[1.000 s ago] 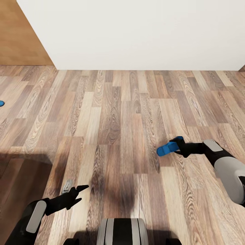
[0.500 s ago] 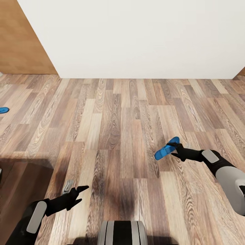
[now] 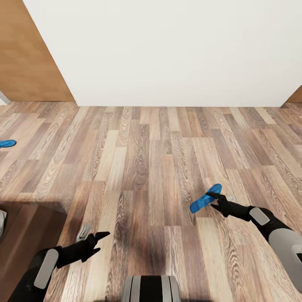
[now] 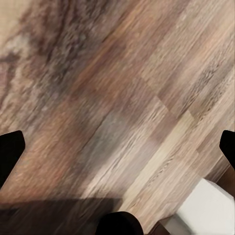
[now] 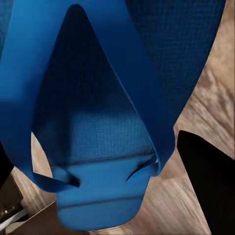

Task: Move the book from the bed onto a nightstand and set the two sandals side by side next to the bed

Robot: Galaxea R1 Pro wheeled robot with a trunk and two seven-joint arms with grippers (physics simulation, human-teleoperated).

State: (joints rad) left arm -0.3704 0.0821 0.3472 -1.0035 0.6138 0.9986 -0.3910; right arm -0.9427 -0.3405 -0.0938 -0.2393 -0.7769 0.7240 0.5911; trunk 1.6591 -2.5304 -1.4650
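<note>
Sandal (image 3: 205, 198) lower now, clamped in right gripper (image 3: 213, 198); left gripper (image 3: 94, 236) apart, empty.

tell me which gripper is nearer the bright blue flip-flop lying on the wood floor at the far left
Left. The left gripper hangs open nearer to that floor sandal, while the right gripper, across the floor, is shut on the other blue sandal.

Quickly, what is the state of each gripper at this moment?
Left gripper: open, holding nothing.
Right gripper: shut on one blue sandal, held above the floor.
</note>
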